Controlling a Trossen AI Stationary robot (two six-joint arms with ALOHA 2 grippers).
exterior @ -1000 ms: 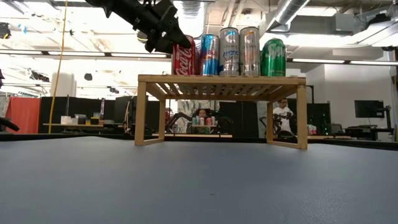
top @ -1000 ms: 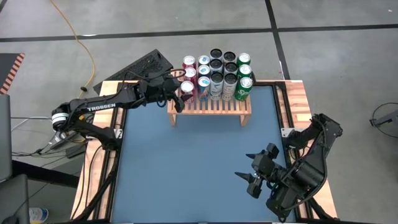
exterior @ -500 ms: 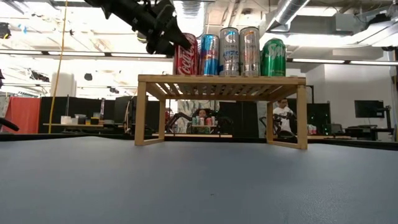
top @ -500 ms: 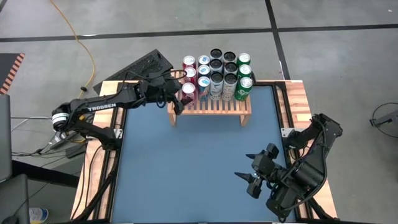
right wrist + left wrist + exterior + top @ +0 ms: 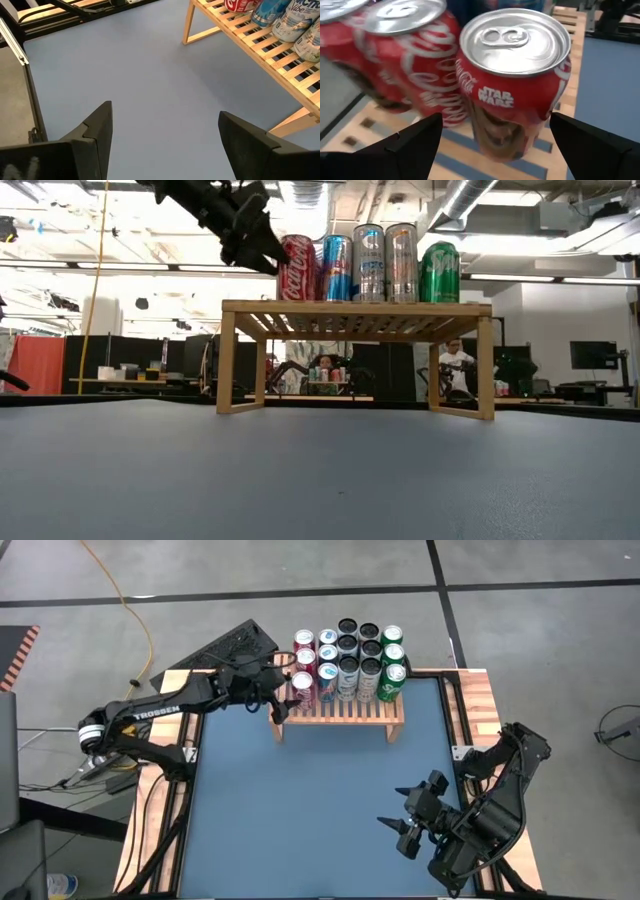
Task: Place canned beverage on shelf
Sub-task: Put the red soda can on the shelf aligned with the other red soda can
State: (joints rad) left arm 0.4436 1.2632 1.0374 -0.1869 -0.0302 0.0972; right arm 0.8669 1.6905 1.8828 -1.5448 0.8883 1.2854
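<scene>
The left claw (image 5: 281,700) hangs released at the left end of the shelf (image 5: 338,712), its two dark fingers (image 5: 400,150) spread wide and clear of the red cola can (image 5: 512,80) that stands just ahead of them. That can (image 5: 301,686) sits upright on the slats at the shelf's front left corner, touching nothing of the claw. Beyond it, farther from the claw, two more red cans (image 5: 304,641) stand in the same column, and to their far side run rows of blue, dark-topped and green cans (image 5: 395,675), filling the shelf top. From worktop height the left claw (image 5: 255,250) shows just beside the red can (image 5: 299,268), level with its upper half. The right claw (image 5: 408,823) waits well apart over the near right part of the blue worktop (image 5: 300,810), its fingers (image 5: 95,127) also spread and holding nothing, with the shelf (image 5: 260,55) far ahead of it.
</scene>
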